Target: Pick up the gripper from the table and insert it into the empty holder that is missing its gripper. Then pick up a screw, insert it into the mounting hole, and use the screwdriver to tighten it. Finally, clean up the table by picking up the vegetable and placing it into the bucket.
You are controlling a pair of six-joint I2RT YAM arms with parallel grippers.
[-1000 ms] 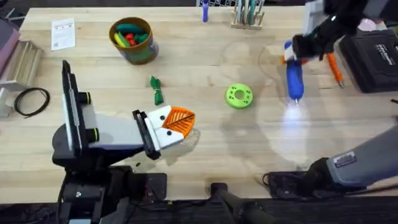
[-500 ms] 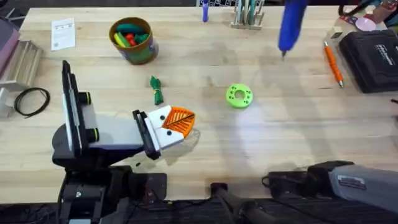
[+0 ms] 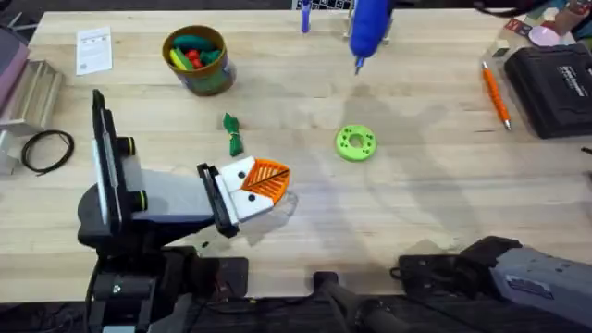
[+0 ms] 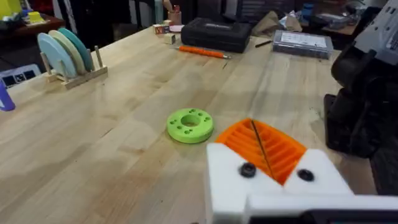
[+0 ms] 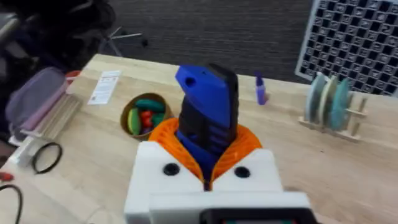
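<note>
My left gripper rests low over the table, shut, its two orange ribbed pads pressed together. Each white holder carries a pad and shows a dark screw head. A loose gripper is out of view. My right gripper is shut on the blue screwdriver, which hangs above the far middle of the table, bit pointing down. The dark-green vegetable lies just beyond the left gripper. The bucket of toy vegetables stands far left.
A lime-green disc lies mid-table. An orange pen and a black case are at the far right. A disc rack stands at the far edge. A paper card and a cable loop lie far left.
The right gripper has lifted the screwdriver off the table's right side and carried it left, to above the far middle. The left arm has not moved.
</note>
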